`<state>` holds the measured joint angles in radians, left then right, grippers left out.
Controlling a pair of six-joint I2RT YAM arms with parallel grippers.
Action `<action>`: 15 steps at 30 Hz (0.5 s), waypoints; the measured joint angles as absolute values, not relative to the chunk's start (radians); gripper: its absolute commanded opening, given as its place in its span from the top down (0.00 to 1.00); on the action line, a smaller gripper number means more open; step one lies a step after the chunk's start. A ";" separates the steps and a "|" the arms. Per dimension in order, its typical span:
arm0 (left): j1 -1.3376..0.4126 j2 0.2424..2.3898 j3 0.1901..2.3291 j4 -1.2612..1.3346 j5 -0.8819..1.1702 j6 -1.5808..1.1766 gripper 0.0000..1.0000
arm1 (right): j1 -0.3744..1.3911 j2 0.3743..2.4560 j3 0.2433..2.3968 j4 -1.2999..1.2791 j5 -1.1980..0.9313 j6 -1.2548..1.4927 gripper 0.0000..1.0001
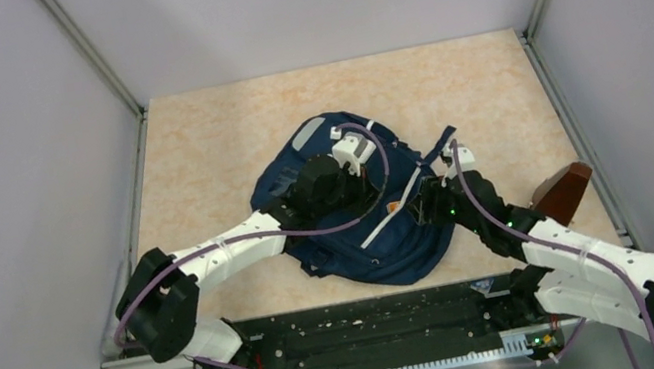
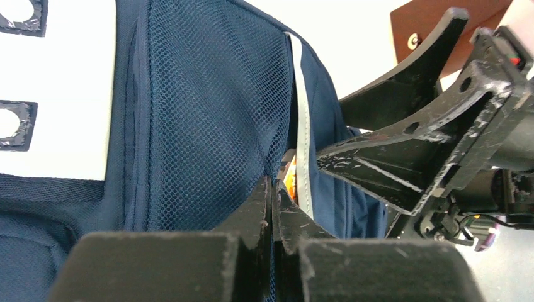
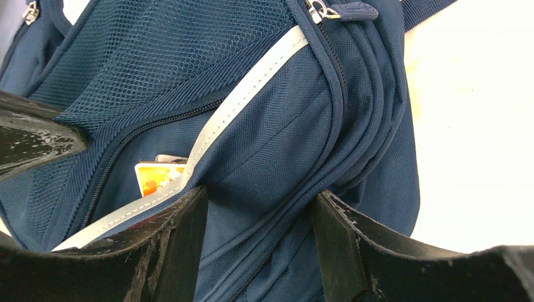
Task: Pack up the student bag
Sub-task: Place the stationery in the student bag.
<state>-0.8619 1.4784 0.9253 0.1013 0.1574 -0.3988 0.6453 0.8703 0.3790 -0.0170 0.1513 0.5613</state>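
The navy-blue student bag [image 1: 394, 252] lies in the middle of the table, with a grey-white stripe across it. My left gripper [image 1: 375, 200] rests on the bag; in the left wrist view it [image 2: 272, 189] is shut on the bag's blue mesh fabric [image 2: 208, 113]. My right gripper [image 1: 423, 207] is open, and its fingers [image 3: 179, 233] straddle a fold of the bag [image 3: 277, 157] beside the stripe [image 3: 245, 94]. An orange-yellow book or card [image 3: 157, 178] shows inside the bag's opening, and also in the left wrist view [image 2: 289, 179].
A brown object [image 1: 563, 192] lies on the table to the right of the bag, close to my right arm. Grey walls enclose the table on three sides. The beige tabletop [image 1: 214, 143] shows behind and beside the bag.
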 measured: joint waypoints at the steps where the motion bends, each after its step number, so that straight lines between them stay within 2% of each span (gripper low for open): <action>1: -0.860 1.478 0.919 0.115 0.165 -0.410 1.00 | 0.646 0.878 0.378 -0.012 0.152 0.561 0.41; 15: -0.832 1.480 0.873 0.180 0.205 -0.481 1.00 | 0.720 1.016 0.366 0.144 0.245 0.591 0.49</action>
<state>-0.8322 1.4796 0.8730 0.1799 0.2050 -0.4812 0.7197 1.0157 0.3660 0.1436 0.2451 0.5915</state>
